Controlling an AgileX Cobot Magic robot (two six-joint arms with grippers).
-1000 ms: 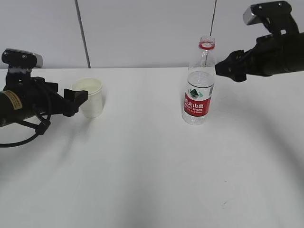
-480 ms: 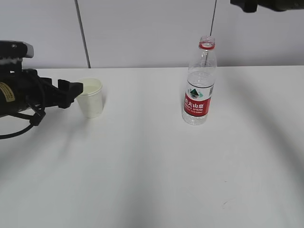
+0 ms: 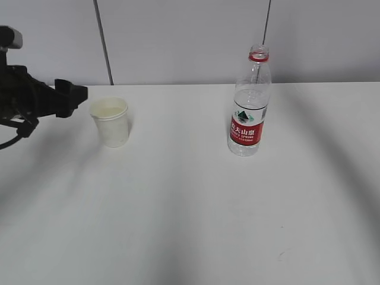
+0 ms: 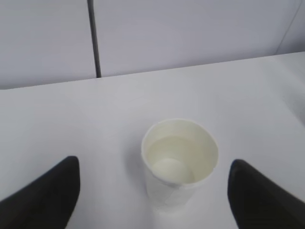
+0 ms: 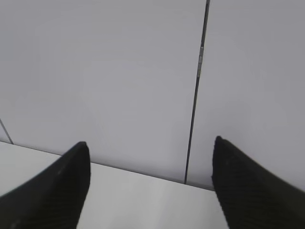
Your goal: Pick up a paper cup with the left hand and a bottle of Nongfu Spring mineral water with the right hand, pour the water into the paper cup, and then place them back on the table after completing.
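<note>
A white paper cup (image 3: pixel 110 122) stands upright on the white table (image 3: pixel 190 208) at the left; the left wrist view shows it (image 4: pixel 179 162) with clear water inside. An uncapped Nongfu Spring bottle (image 3: pixel 249 104) with a red label stands right of centre, partly filled. My left gripper (image 3: pixel 76 95) is open and empty, just left of the cup and apart from it; in its wrist view the left gripper (image 4: pixel 155 191) has the cup between and beyond its fingertips. My right gripper (image 5: pixel 150 183) is open and empty, faces the wall, and is out of the exterior view.
A grey panelled wall (image 3: pixel 178 35) with dark vertical seams stands behind the table. Nothing else stands on the tabletop.
My right arm has risen away from the bottle and left the exterior view. My left gripper has drawn back to the left and upward from the cup. Cup and bottle have not moved.
</note>
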